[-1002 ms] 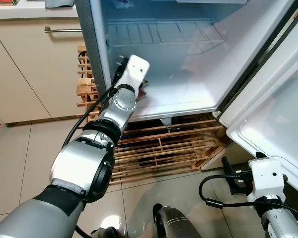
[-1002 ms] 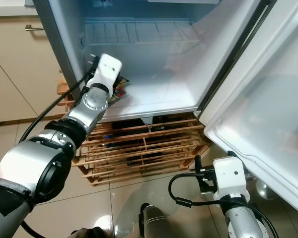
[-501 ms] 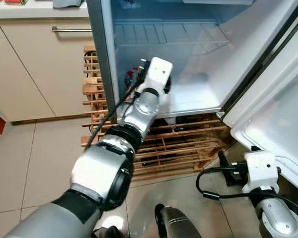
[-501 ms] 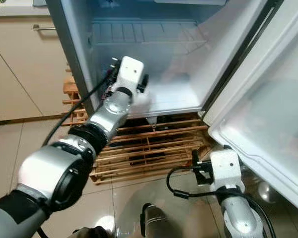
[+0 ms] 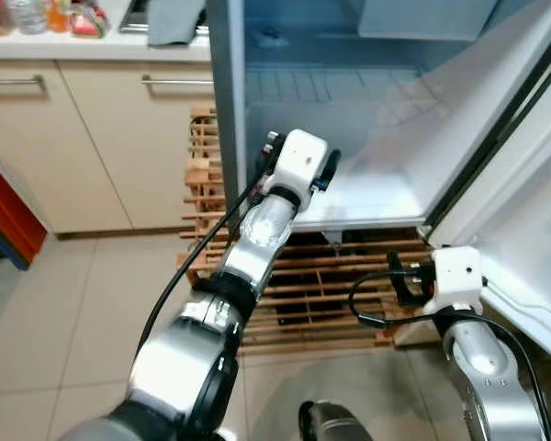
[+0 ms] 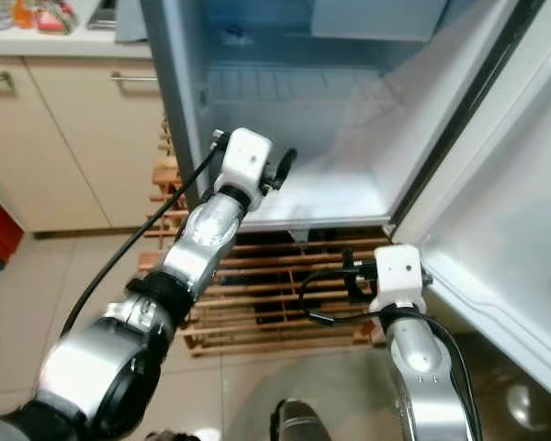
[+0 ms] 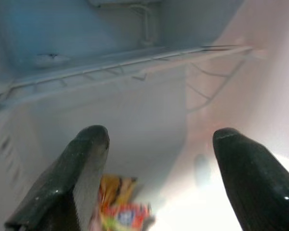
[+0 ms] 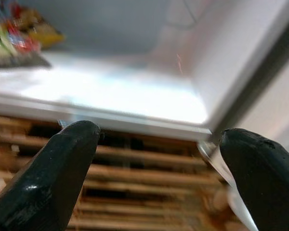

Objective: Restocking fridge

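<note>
The small fridge point(image 5: 376, 197) stands open, its white floor lit and a wire shelf point(image 5: 331, 87) above. My left gripper point(image 7: 161, 134) reaches into the lower left of the compartment, open with nothing between its fingers. A yellow and red snack packet point(image 7: 119, 207) lies on the fridge floor just beyond one left finger point(image 7: 84, 159). My right gripper point(image 8: 159, 132) hangs low in front of the fridge's bottom edge, open and empty, pointing at the floor and the packet point(image 8: 17, 33) at the far side.
The fridge door point(image 5: 533, 248) swings out on the right, close to my right arm. A wooden slatted rack point(image 5: 340, 285) sits under the fridge. Beige cabinets point(image 5: 92, 147) and a cluttered counter point(image 5: 73, 18) are on the left, with a red object point(image 5: 9, 216) low down.
The camera has pulled back and turned left, showing more cabinets. My left wrist has moved further right along the fridge's front edge. The right gripper has moved towards the rack.
</note>
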Motion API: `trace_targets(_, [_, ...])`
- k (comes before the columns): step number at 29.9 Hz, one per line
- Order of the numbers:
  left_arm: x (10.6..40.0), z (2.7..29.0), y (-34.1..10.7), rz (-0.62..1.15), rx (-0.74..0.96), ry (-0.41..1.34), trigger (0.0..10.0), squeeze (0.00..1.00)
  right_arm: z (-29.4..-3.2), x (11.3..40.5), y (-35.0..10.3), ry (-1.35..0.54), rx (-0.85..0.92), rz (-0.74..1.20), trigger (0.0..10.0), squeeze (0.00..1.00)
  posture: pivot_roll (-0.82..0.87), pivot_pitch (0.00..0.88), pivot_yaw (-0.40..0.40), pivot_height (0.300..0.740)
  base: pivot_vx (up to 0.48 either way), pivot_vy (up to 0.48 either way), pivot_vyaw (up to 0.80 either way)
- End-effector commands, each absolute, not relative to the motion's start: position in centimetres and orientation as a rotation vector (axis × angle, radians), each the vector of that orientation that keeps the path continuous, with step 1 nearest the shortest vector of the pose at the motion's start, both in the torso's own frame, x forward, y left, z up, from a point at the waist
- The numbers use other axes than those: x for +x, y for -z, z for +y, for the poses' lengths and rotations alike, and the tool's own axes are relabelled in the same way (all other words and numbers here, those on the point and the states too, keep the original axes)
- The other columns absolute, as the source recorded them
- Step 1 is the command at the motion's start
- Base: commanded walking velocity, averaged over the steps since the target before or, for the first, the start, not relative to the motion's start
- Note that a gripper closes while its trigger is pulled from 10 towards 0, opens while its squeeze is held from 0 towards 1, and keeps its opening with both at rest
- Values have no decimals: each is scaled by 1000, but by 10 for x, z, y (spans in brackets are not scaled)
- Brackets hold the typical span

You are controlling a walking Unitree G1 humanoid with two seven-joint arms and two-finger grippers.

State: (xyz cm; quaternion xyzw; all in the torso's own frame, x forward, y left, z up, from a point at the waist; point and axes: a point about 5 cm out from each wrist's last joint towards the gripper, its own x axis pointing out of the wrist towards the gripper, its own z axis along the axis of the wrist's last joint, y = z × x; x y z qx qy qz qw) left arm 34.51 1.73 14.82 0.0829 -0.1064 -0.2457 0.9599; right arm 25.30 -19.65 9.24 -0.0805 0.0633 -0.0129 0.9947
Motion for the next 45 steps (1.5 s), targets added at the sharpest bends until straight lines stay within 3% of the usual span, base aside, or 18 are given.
trace_targets(1, [340,13,-154,-234,162,554,10000,0,-200,257,-91,60,-139,122,10000,0,-132,0,0,740,0,0,0])
trace_targets(6, [321,44,-147,-246,146,549,10000,0,-208,265,-88,87,-138,114,10000,0,-71,0,-21,740,0,0,0])
trace_targets(7, [310,65,-137,-214,156,515,10000,0,-212,266,-86,96,-143,115,10000,0,-48,0,-22,740,0,0,0])
trace_targets(8, [310,65,-137,-214,156,515,10000,0,-212,266,-86,96,-143,115,10000,0,-48,0,-22,740,0,0,0])
trace_targets(9, [297,88,-126,-171,141,451,10000,0,-216,266,-84,102,-148,115,10000,0,-34,0,-18,740,0,0,0])
trace_targets(10, [297,88,-126,-171,141,451,10000,0,-216,266,-84,102,-148,115,10000,0,-34,0,-18,740,0,0,0])
trace_targets(12, [285,117,-120,-148,137,354,10000,0,-217,269,-82,114,-151,108,10000,0,-27,0,-9,740,0,0,0])
trace_targets(17, [293,131,-124,-133,84,239,10000,0,-215,280,-86,151,-128,75,10000,0,-43,0,-12,740,0,0,0])
trace_targets(23, [300,125,-121,-112,16,176,10000,0,-213,285,-88,190,-22,43,10000,0,-71,0,-30,740,0,0,0])
trace_targets(45, [312,108,-133,-147,58,287,10000,0,-209,288,-82,146,-60,46,10000,0,-84,0,-1,740,-48,0,0])
